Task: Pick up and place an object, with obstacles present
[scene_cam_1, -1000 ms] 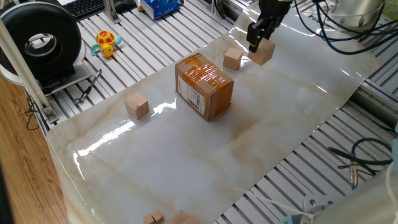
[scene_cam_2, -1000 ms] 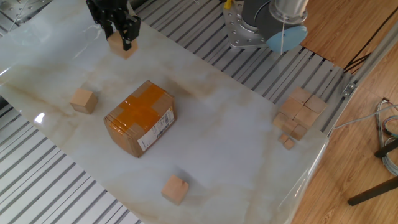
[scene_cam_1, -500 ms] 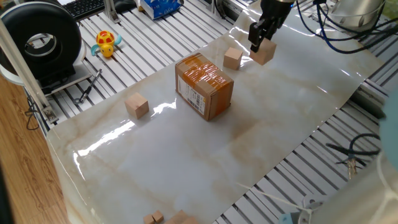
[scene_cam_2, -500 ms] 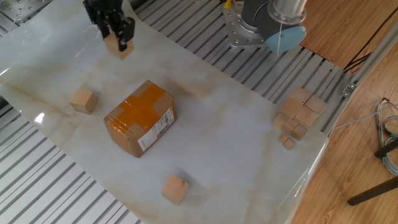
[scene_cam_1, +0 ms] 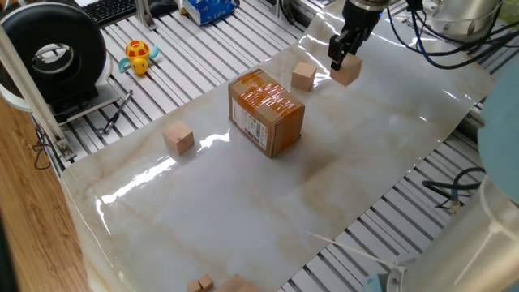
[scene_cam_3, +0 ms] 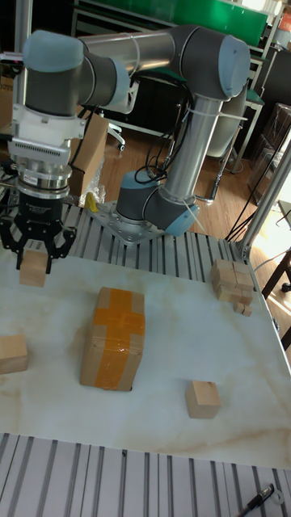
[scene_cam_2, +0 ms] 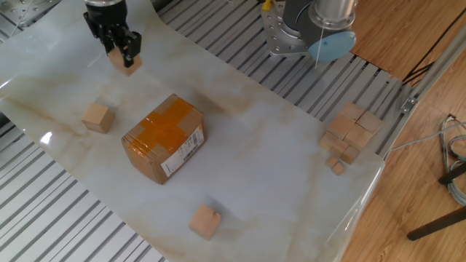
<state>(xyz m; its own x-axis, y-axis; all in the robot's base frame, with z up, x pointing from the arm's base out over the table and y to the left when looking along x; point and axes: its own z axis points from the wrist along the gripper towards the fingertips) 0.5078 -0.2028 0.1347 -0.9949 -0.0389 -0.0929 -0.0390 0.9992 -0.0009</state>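
My gripper point(scene_cam_2: 122, 57) is shut on the object, a small light-tan wooden cube point(scene_cam_2: 127, 68), at the far corner of the marble sheet. In the tall fixed view the cube point(scene_cam_3: 32, 273) hangs between the dark fingers point(scene_cam_3: 52, 252), well above the sheet. It does not touch. The obstacle, a brown cardboard box point(scene_cam_1: 266, 111) with orange tape and a barcode label, stands mid-sheet, well apart from the gripper point(scene_cam_1: 343, 65). A second cube point(scene_cam_1: 302, 76) lies between the box and the held cube point(scene_cam_1: 348, 74).
Loose cubes lie left of the box point(scene_cam_2: 97, 117) and in front of it point(scene_cam_2: 205, 221). A pile of cubes point(scene_cam_2: 352, 135) sits at the sheet's corner by the robot base. A yellow toy point(scene_cam_1: 139, 57) rests on the slatted table beyond the sheet.
The gripper has carried the cube farther from the box, toward the sheet's far corner. The box and loose cubes have not moved.
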